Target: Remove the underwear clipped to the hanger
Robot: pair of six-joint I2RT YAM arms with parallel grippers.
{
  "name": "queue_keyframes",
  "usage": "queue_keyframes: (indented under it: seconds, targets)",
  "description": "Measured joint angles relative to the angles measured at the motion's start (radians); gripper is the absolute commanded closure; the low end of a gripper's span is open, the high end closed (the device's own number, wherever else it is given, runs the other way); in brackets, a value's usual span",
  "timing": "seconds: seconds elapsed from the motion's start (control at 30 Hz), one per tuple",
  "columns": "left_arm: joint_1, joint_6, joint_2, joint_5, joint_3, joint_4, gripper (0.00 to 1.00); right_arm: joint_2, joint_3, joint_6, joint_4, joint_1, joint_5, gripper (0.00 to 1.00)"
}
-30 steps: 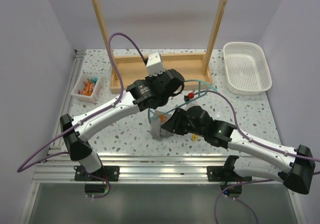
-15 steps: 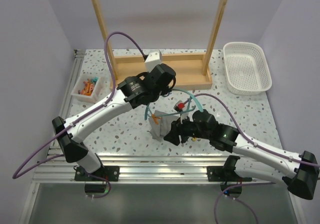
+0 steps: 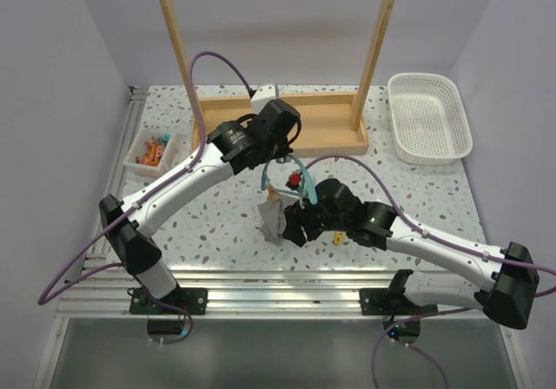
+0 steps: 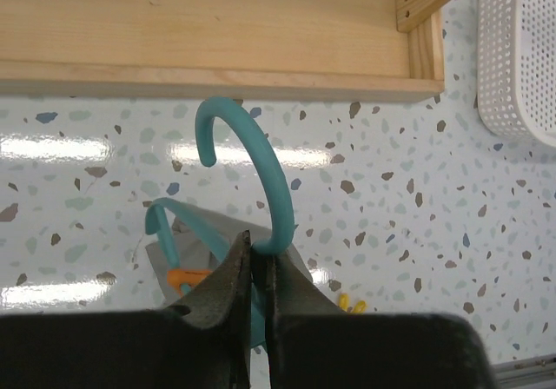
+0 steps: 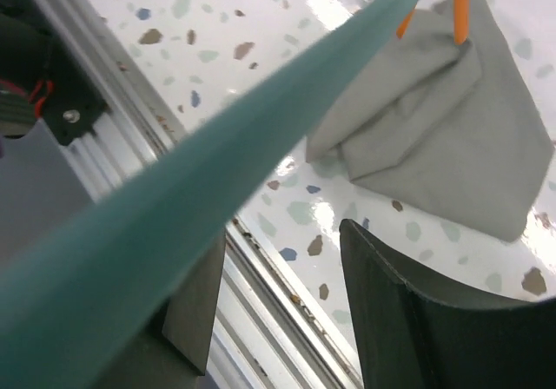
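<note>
The teal hanger (image 3: 298, 174) hangs upright above the table, and my left gripper (image 3: 280, 157) is shut on the base of its hook (image 4: 256, 168). The grey underwear (image 3: 271, 222) hangs from the hanger's low end by an orange clip (image 4: 185, 277), its bottom edge near the table. A red clip (image 3: 294, 180) sits on the hanger's other side. My right gripper (image 3: 291, 231) is open just right of the underwear. In the right wrist view the hanger bar (image 5: 217, 172) crosses close over my open right gripper (image 5: 287, 293), with the underwear (image 5: 452, 128) beyond it.
A tall wooden frame stands on its base (image 3: 330, 133) at the back. A white basket (image 3: 430, 115) sits back right. A small tray (image 3: 152, 152) of clips sits at the left. A yellow clip (image 3: 337, 239) lies on the table by my right arm.
My left gripper has moved left and back with the hanger, which now hangs more upright. My right gripper has turned and opened wider.
</note>
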Motion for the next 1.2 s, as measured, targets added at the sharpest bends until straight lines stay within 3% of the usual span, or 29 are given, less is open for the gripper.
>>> queue_keyframes:
  seconds: [0.23,0.53,0.67,0.83,0.97,1.0,1.2]
  targets:
    - [-0.002,-0.003,0.000,-0.041,0.000,0.004,1.00,0.027,0.013,0.161,-0.087,0.014,0.198,0.33]
    - [0.000,-0.023,-0.002,-0.045,-0.004,0.017,1.00,-0.080,-0.002,0.445,-0.116,0.020,0.386,0.23]
    - [0.014,-0.018,-0.005,0.004,-0.003,0.016,1.00,-0.129,-0.050,0.361,-0.036,0.019,0.383,0.23]
    - [0.116,0.031,0.012,0.208,0.044,-0.009,1.00,-0.245,-0.160,0.139,0.132,0.017,0.287,0.20]
    - [0.195,0.064,0.016,0.299,0.070,-0.008,1.00,-0.379,-0.192,0.056,0.174,0.018,0.312,0.04]
    - [0.206,0.068,0.014,0.314,0.069,-0.008,1.00,-0.404,-0.192,0.055,0.187,0.018,0.341,0.04]
    - [0.216,0.078,0.006,0.376,0.061,-0.006,1.00,-0.321,-0.095,0.032,0.161,0.014,0.401,0.03]
